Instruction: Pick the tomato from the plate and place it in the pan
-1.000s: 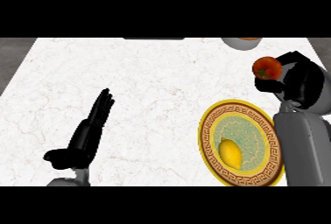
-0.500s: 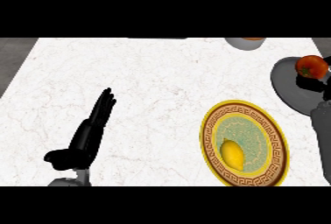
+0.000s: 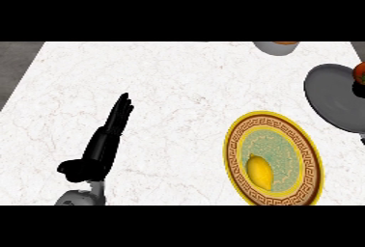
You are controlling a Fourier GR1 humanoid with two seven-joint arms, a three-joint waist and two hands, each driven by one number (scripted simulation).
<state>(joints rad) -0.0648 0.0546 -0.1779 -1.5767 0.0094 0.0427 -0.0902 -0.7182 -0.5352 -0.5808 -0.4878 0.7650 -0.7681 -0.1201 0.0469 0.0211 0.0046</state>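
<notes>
Your tomato [image 3: 360,72] had travelled from above the plate [image 3: 235,144] to over the pan [image 3: 328,96]. Right hand [image 3: 359,89] mostly off-view, grip untellable. Left hand [image 3: 100,144] rested on the counter [image 3: 178,87], fingers straight.

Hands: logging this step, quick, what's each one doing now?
Left hand: open, resting at lower left, holding nothing.
Right hand: a sliver at the right edge by the tomato; cannot tell.

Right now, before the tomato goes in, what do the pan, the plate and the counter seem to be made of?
Pan: probably metal with a matte finish, going by its even dull grey and soft shading.
Plate: likely glazed ceramic, with a yellow rim and a brown key-pattern band.
Counter: looks like marble, white with faint veins, though it could be laminate.
</notes>
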